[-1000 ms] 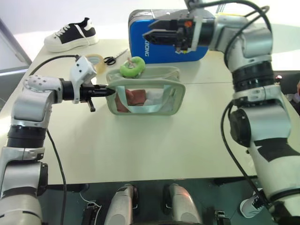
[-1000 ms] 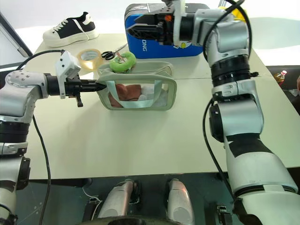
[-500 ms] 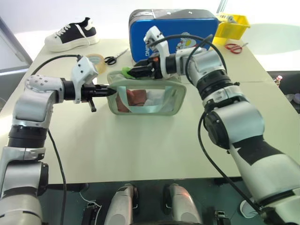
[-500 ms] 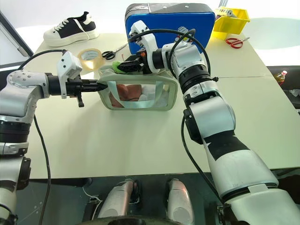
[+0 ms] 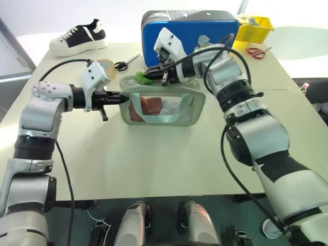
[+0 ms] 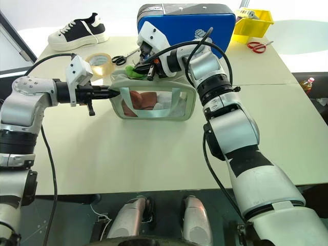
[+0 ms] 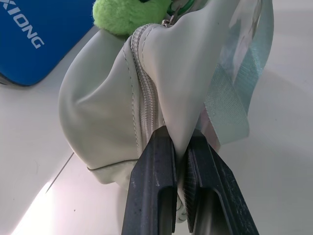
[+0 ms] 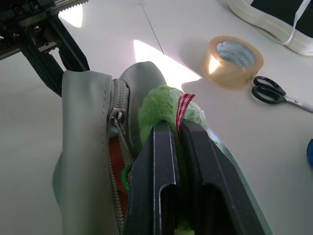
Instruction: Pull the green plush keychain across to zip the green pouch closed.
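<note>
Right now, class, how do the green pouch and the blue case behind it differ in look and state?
The green pouch is pale, soft and sagging; the blue case is vivid, boxy and stiff. The pouch has a clear window showing its contents; the case is opaque with printed pictures. The left gripper holds the pouch, and the right is closing on its green plush charm; the case stands untouched. Both sit on the table.

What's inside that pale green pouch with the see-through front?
Through the green pouch's clear window you can see something reddish-brown next to something white, soft-looking. What they are is unclear, and the fabric sides and a ribbon strap across the window hide the rest.
</note>
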### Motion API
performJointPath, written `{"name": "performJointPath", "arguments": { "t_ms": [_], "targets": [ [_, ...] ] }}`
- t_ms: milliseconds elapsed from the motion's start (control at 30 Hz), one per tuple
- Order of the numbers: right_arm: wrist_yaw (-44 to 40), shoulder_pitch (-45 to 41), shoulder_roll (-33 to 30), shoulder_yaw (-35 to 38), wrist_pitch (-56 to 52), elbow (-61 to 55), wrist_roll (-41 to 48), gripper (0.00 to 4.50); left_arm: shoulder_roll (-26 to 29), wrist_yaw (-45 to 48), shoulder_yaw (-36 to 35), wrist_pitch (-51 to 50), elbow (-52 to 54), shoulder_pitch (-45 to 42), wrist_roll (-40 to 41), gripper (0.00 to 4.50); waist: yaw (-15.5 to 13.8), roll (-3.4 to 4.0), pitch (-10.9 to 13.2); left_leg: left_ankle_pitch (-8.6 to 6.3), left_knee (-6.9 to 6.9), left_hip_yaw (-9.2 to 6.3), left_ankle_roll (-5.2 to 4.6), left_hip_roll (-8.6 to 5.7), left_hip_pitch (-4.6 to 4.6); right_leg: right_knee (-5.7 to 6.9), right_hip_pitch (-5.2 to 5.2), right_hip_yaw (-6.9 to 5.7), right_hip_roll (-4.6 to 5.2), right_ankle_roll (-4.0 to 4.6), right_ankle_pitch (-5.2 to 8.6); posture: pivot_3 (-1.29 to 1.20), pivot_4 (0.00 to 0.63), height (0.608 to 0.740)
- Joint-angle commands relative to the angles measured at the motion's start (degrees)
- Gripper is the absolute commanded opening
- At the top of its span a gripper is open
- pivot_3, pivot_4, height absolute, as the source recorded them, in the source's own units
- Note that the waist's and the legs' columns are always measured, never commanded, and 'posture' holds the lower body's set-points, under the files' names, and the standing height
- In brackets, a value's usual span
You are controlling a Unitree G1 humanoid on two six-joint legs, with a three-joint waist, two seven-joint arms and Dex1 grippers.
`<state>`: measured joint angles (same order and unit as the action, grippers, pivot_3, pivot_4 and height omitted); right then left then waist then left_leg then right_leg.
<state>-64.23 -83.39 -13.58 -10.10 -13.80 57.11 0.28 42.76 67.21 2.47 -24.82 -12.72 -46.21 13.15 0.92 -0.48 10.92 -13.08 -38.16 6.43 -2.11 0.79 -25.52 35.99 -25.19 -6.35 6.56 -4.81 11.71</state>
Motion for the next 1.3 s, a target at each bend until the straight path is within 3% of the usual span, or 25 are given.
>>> {"name": "performJointPath", "arguments": {
  "t_ms": [33, 200, 367, 633, 767, 867, 1100, 1133, 1167, 1267, 1300],
  "targets": [
    [-0.24, -0.76, -3.64, 2.39, -1.96, -4.99, 1.15, 0.02, 0.0, -0.18, -0.47, 1.68, 0.11, -1.82, 0.1, 0.0, -0.09, 0.0, 0.0, 0.0, 0.0, 0.0, 0.0, 0.0, 0.0, 0.0, 0.0, 0.0, 0.0, 0.0, 0.0, 0.0, 0.15, 0.74],
    [-2.81, 2.08, -11.22, 4.9, -11.86, -18.76, 4.17, 0.02, 0.27, -0.06, -0.65, 1.9, 0.19, -1.32, 0.24, 0.0, -0.17, 0.0, 0.0, -0.01, 0.0, -0.01, -0.01, 0.0, -0.03, -0.01, -0.01, 0.0, 0.01, 0.0, 0.0, 0.0, 0.15, 0.74],
    [0.48, 8.64, -21.27, 7.23, -20.29, -32.49, 4.19, 0.02, 0.55, 0.35, -0.52, 2.0, 0.02, -0.68, 0.36, 0.0, -0.15, 0.0, 0.0, -0.02, -0.01, -0.01, -0.03, -0.01, -0.03, -0.06, -0.02, 0.0, 0.06, 0.0, 0.0, 0.0, 0.15, 0.74],
    [10.56, 26.21, -32.87, 9.47, -18.76, -39.89, -0.1, 0.02, 0.03, 0.48, 0.04, 2.87, -2.0, -1.76, 0.01, 0.0, -0.14, 0.0, 0.0, -0.17, -0.01, 0.04, -0.28, -0.02, -0.01, -0.12, -0.07, -0.01, 0.13, 0.0, 0.0, 0.0, 0.15, 0.74],
    [16.95, 36.29, -29.11, 11.21, -21.8, -43.16, 2.27, 0.02, -0.21, 0.72, 0.46, 3.08, -2.56, -2.55, -0.15, 0.0, -0.13, 0.0, 0.0, -0.11, -0.01, 0.07, -0.19, 0.0, 0.01, -0.11, -0.06, -0.01, 0.12, 0.0, 0.0, 0.0, 0.15, 0.74],
    [22.89, 41.37, -22.64, 11.3, -23.85, -45.0, 3.44, 0.02, -0.23, 0.9, 0.78, 3.36, -2.8, -2.79, -0.4, 0.0, 0.04, -0.01, -0.01, -0.09, -0.01, 0.08, -0.16, 0.01, 0.05, -0.1, -0.03, 0.0, 0.11, -0.01, 0.01, 0.0, 0.15, 0.74],
    [29.19, 43.39, -13.03, 12.35, -27.35, -47.4, 6.87, 0.02, -0.03, 0.7, 0.53, 2.58, -1.37, -2.21, -0.04, 0.0, 0.06, 0.0, -0.01, -0.12, -0.02, 0.07, -0.21, 0.04, 0.1, -0.09, 0.01, 0.0, 0.06, -0.01, 0.01, 0.0, 0.15, 0.74],
    [28.58, 43.13, -13.25, 12.97, -28.25, -47.89, 7.89, 0.76, 0.1, 0.66, 0.45, 2.51, -1.13, -2.03, 0.01, 0.0, 0.06, 0.0, -0.01, -0.12, -0.02, 0.06, -0.21, 0.04, 0.1, -0.09, 0.01, 0.0, 0.06, -0.01, 0.01, 0.0, 0.15, 0.74],
    [27.89, 42.58, -14.28, 13.6, -28.66, -47.86, 8.5, 1.07, 0.26, 0.63, 0.34, 2.39, -0.89, -1.84, 0.11, 0.0, 0.05, 0.0, -0.01, -0.14, -0.02, 0.06, -0.25, 0.04, 0.1, -0.09, 0.02, 0.0, 0.06, -0.01, 0.01, 0.0, 0.15, 0.74],
    [26.83, 41.17, -17.63, 14.21, -28.2, -46.71, 8.77, 2.84, 0.45, 0.48, 0.2, 2.05, -0.47, -1.58, 0.36, 0.0, -0.01, 0.01, -0.01, -0.17, -0.02, 0.06, -0.3, 0.03, 0.08, -0.1, 0.0, 0.0, 0.06, -0.01, 0.01, 0.0, 0.15, 0.74],
    [26.07, 40.12, -20.25, 14.39, -26.95, -45.37, 8.07, 3.11, 0.51, 0.41, 0.13, 1.98, -0.41, -1.54, 0.43, 0.0, -0.09, 0.01, 0.0, -0.18, -0.02, 0.06, -0.31, 0.03, 0.08, -0.1, 0.0, 0.0, 0.06, -0.01, 0.01, 0.0, 0.15, 0.74]
  ]
}}
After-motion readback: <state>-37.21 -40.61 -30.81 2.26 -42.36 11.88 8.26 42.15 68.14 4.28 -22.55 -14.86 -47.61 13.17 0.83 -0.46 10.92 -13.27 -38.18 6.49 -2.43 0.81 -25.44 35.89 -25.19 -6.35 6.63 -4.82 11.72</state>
